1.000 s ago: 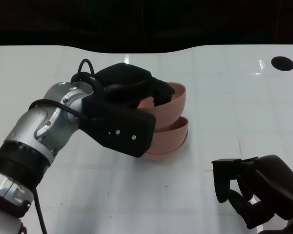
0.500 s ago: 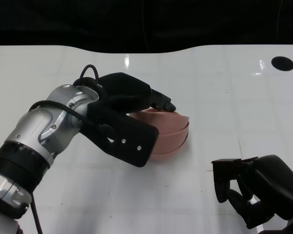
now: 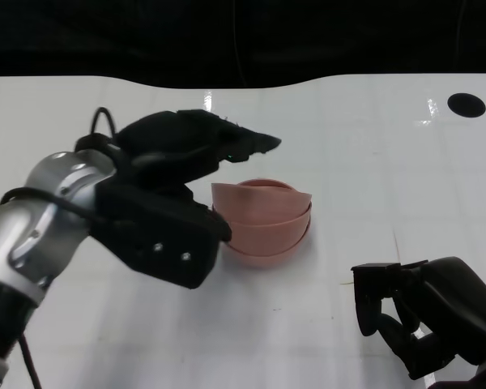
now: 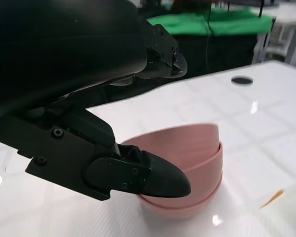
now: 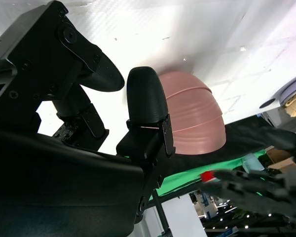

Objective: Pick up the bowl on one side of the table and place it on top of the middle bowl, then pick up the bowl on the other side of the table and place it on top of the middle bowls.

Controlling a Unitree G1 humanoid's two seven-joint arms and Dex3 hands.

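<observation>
Three pink bowls sit nested in one stack (image 3: 263, 223) at the middle of the white table (image 3: 373, 162); the stack also shows in the left wrist view (image 4: 187, 168) and the right wrist view (image 5: 190, 116). My left hand (image 3: 174, 174) hovers just left of the stack, lifted off it, fingers spread and holding nothing. The left hand (image 4: 113, 98) fills the left wrist view, its thumb beside the stack's rim without gripping it. My right hand (image 3: 429, 316) rests near the table's front right with fingers curled in and nothing in them.
A dark round hole (image 3: 466, 104) marks the table's back right corner. The table's curved far edge (image 3: 251, 81) borders a black background. A small orange speck (image 4: 272, 198) lies on the table near the stack.
The left hand has let go of the top bowl, which now sits tilted in the stack. The hand has opened and drawn back to the left, away from the bowls. The right hand stayed put.
</observation>
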